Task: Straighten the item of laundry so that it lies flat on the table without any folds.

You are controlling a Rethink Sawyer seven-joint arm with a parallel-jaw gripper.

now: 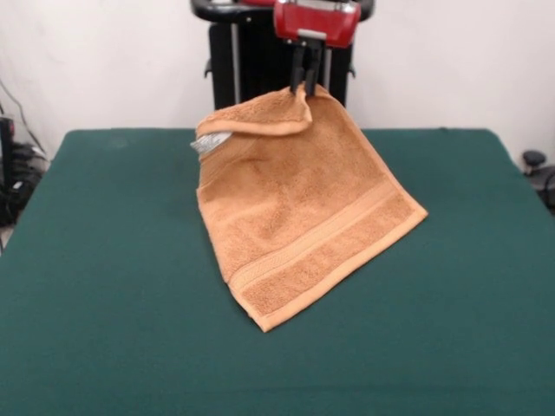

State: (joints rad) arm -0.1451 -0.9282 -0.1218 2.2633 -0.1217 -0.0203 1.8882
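Item: hand towel (299,217), orange-tan terry cloth, roughly square. Location: middle of the table (104,286), toward the far side. Condition: partly raised. Its upper corner is lifted off the surface, while the lower portion rests on the felt, with one corner pointing toward the camera and another toward the picture's right. A woven border band (321,243) runs diagonally across the lower part. Near the top, the cloth folds over itself into a rolled flap. A small white tag (211,142) shows at the left end of that flap.

Item: gripper (305,82), dark fingers below a red housing, coming down from the top edge. Condition: fingers pressed together, pinching the towel's raised upper corner.

Item: table, dark green felt-like top, large and rectangular, far wider than the towel. Surface around the towel is bare green.

Item: robot pedestal (260,61), black, standing behind the table's far edge against a pale wall.

Containers: none visible in the front view.
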